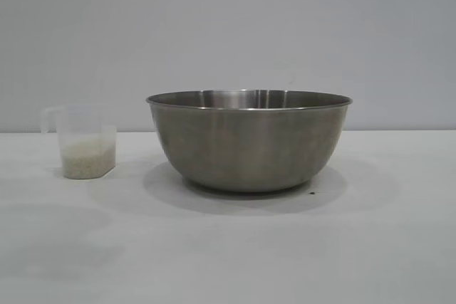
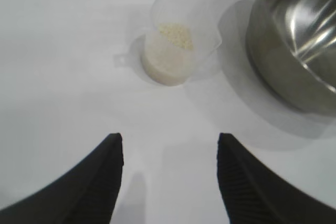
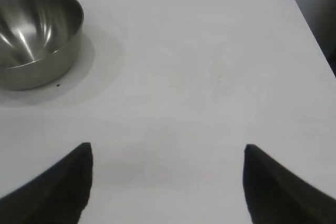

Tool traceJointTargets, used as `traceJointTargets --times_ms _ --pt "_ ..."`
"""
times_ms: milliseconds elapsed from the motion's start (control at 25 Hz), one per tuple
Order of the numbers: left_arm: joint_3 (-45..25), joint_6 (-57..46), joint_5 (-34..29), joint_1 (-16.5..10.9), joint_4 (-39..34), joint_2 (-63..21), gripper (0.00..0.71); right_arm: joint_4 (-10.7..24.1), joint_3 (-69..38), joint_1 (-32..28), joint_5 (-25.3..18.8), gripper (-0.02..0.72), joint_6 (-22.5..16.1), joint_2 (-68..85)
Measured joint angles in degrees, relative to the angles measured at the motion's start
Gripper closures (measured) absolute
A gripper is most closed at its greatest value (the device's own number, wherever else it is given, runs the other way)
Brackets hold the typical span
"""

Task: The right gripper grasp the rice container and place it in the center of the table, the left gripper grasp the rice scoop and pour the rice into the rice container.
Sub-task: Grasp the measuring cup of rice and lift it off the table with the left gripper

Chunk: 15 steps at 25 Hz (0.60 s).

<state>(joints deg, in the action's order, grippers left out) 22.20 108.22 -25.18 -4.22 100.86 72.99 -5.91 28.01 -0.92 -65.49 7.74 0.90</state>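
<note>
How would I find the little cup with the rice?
Start at the big steel bowl on the white table. The cup stands apart at its left in the exterior view. It is small, see-through plastic, with pale rice in its bottom.

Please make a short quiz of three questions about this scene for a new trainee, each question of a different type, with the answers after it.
1. True or false: the rice is already inside the rice container.
2. Multiple choice: in the exterior view, where does the rice scoop stand? A) inside the bowl; B) on the table, left of the bowl and apart from it; C) held in the left pincer.
3. Short answer: what does the right pincer hold?

Key
1. False. The rice lies in the bottom of the scoop, and the bowl shows only bare metal inside.
2. B.
3. Nothing. It is open above bare table, away from the bowl.
</note>
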Motion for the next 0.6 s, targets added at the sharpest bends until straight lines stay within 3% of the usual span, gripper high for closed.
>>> traceJointTargets --times_ms 360,600 --pt "0.2 -1.9 -2.3 0.0 0.0 0.0 0.368 0.0 0.0 0.0 0.0 0.199 0.0 0.0" --pt "1.4 -20.8 -4.3 0.0 0.0 -0.1 0.368 0.0 0.0 0.0 0.0 0.199 0.0 0.0"
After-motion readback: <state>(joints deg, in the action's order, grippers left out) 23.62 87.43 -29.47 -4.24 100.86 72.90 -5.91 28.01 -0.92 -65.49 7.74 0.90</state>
